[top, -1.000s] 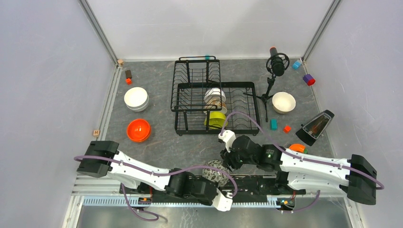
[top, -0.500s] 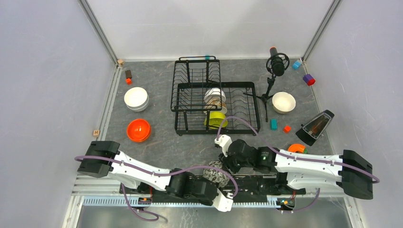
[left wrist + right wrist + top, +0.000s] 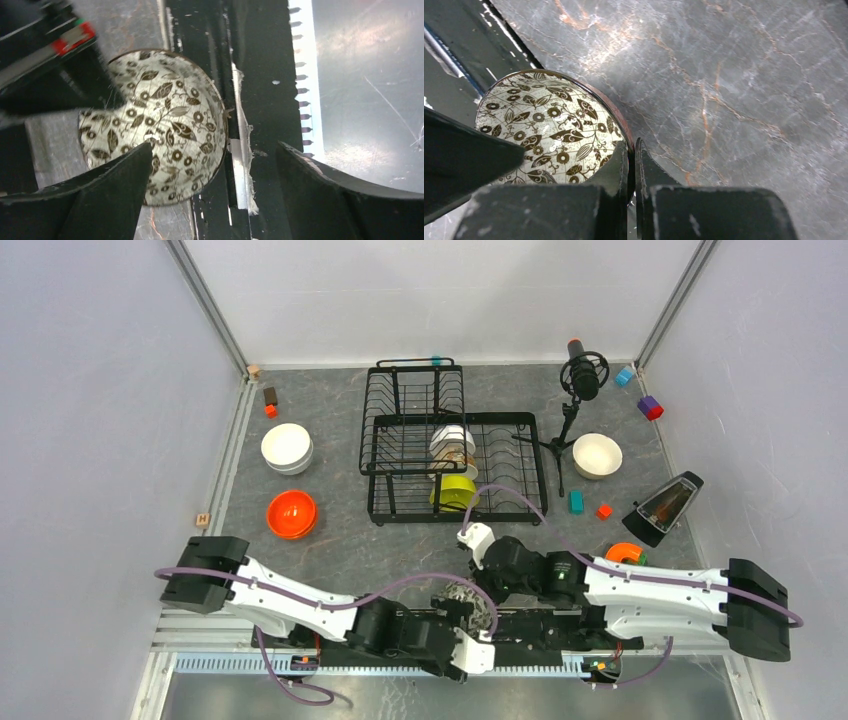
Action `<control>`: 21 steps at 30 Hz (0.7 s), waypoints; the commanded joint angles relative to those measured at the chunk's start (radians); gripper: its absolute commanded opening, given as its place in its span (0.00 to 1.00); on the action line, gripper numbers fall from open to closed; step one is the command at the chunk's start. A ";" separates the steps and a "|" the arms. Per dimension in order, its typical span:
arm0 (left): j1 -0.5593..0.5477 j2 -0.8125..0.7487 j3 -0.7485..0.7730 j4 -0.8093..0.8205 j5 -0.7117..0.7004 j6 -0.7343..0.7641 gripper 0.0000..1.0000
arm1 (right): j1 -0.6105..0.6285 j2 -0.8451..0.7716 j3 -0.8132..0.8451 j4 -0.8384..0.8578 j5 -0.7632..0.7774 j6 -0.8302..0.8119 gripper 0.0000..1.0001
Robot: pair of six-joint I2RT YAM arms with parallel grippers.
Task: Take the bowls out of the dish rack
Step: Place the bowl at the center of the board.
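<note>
Top view is bright, even, soft-shadowed; wrist cams blur the close pincer fingers (image 3: 105,200), small glints on the patterned bowl (image 3: 549,125).

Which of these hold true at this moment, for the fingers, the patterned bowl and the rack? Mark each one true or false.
1. The right fingers pinch the rim of the patterned bowl. True.
2. The left fingers are clamped shut on that bowl. False: they stand wide apart, one over the bowl, one beside it.
3. The dish rack holds no bowls. False: a lime green bowl stands in it, with pale bowls behind it.
4. An orange bowl sits on the table left of the rack. True.
5. The patterned bowl sits on the rack's upper shelf. False: it is at the table's near edge, between the two arms.
</note>
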 commanded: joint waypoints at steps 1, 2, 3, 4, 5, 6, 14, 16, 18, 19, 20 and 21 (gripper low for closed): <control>-0.003 -0.121 -0.021 0.061 -0.101 -0.163 1.00 | 0.003 -0.066 -0.007 0.008 0.085 0.006 0.00; -0.005 -0.151 -0.026 0.060 -0.127 -0.191 1.00 | 0.003 -0.078 -0.013 0.004 0.103 0.010 0.00; -0.004 -0.180 -0.029 0.057 -0.160 -0.220 1.00 | 0.003 -0.088 -0.019 -0.001 0.116 0.015 0.00; -0.003 -0.206 -0.033 0.059 -0.197 -0.259 1.00 | 0.003 -0.101 -0.026 -0.001 0.127 0.019 0.00; -0.004 -0.230 -0.040 0.069 -0.261 -0.297 1.00 | 0.003 -0.111 -0.033 0.002 0.136 0.023 0.00; -0.004 -0.247 -0.043 0.068 -0.337 -0.353 1.00 | 0.004 -0.121 -0.040 0.003 0.142 0.026 0.00; 0.046 -0.218 0.040 -0.133 -0.491 -0.717 1.00 | 0.003 -0.178 -0.077 0.011 0.210 0.069 0.00; 0.099 -0.201 0.051 -0.163 -0.440 -0.844 0.96 | 0.002 -0.193 -0.088 0.019 0.222 0.083 0.00; 0.156 -0.198 0.035 -0.161 -0.380 -0.961 0.90 | 0.004 -0.208 -0.100 0.033 0.226 0.099 0.00; 0.178 -0.198 0.023 -0.155 -0.350 -1.004 0.87 | 0.003 -0.214 -0.104 0.042 0.225 0.108 0.00; 0.200 -0.198 0.012 -0.152 -0.331 -1.058 0.83 | 0.003 -0.221 -0.110 0.048 0.223 0.113 0.00; 0.215 -0.196 -0.003 -0.145 -0.315 -1.103 0.79 | 0.003 -0.225 -0.115 0.056 0.220 0.121 0.00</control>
